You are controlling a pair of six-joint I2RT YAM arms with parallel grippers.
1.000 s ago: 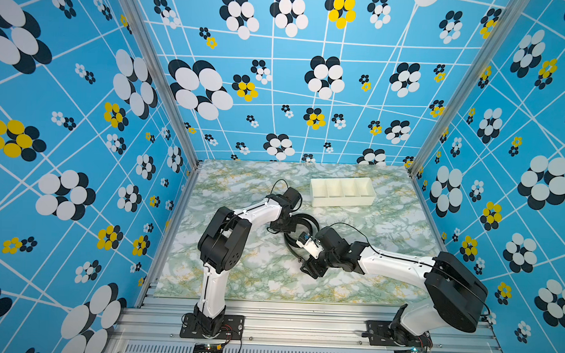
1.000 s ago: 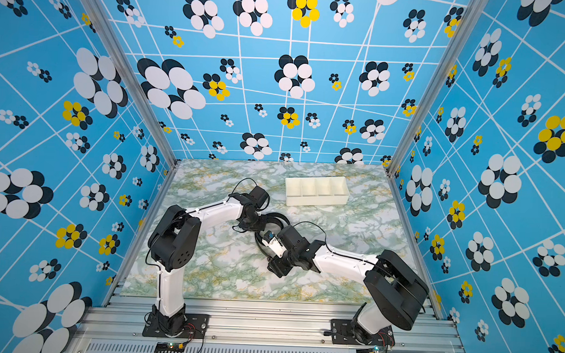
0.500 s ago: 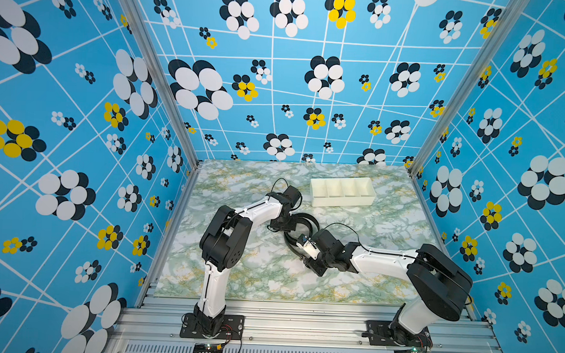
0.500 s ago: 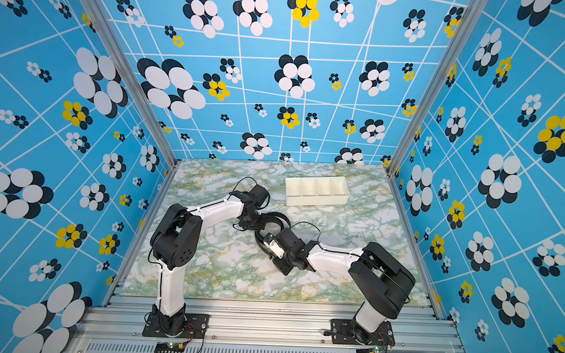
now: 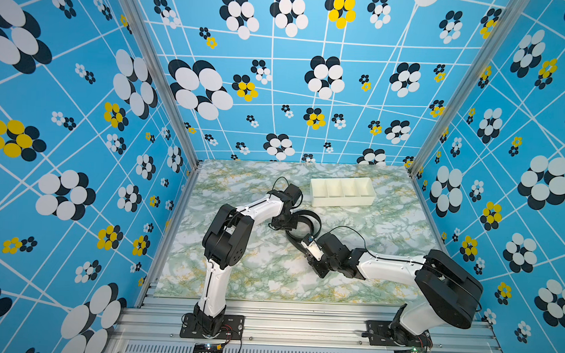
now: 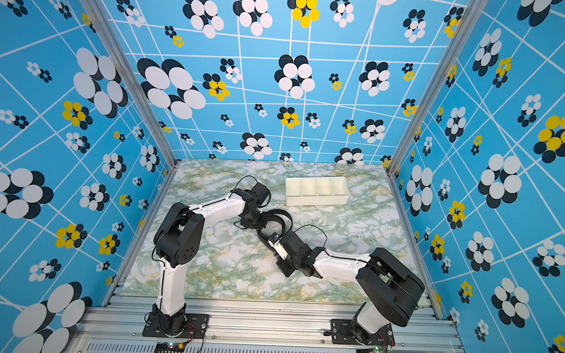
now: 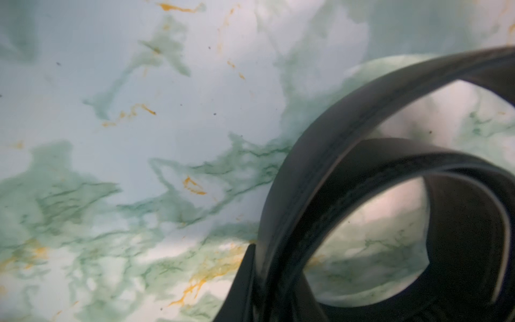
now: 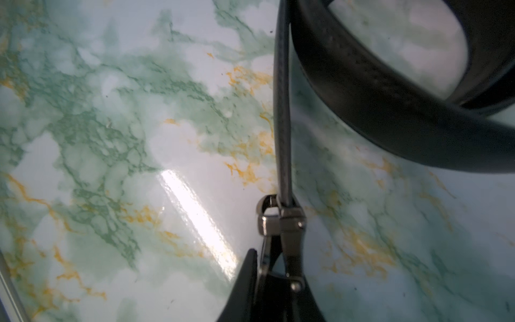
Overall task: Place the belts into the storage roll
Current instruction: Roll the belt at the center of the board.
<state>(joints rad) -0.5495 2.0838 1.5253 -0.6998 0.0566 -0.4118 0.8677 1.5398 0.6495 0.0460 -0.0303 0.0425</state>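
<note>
The black belt (image 5: 309, 216) (image 6: 281, 216) lies in a loose coil at mid table between the two arms. My left gripper (image 5: 289, 224) (image 6: 260, 223) is shut on the strap at the coil's left side. In the left wrist view the strap (image 7: 334, 156) curls away from the left gripper (image 7: 267, 281). My right gripper (image 5: 302, 246) (image 6: 271, 244) is shut on the belt's end with the dark metal buckle (image 8: 281, 220), which sits pinched at the right gripper (image 8: 276, 278). The cream storage roll (image 5: 341, 201) (image 6: 317, 200) stands empty at the back right.
The green and white marble table (image 5: 255, 270) is bordered by patterned blue walls on three sides. An aluminium rail (image 5: 302, 320) runs along the front edge and carries both arm bases. Thin black cables loop over each wrist.
The right gripper's jaws have closed on the belt's buckle end, and the right arm has shifted slightly near the coil. The left arm has kept its grip and place.
</note>
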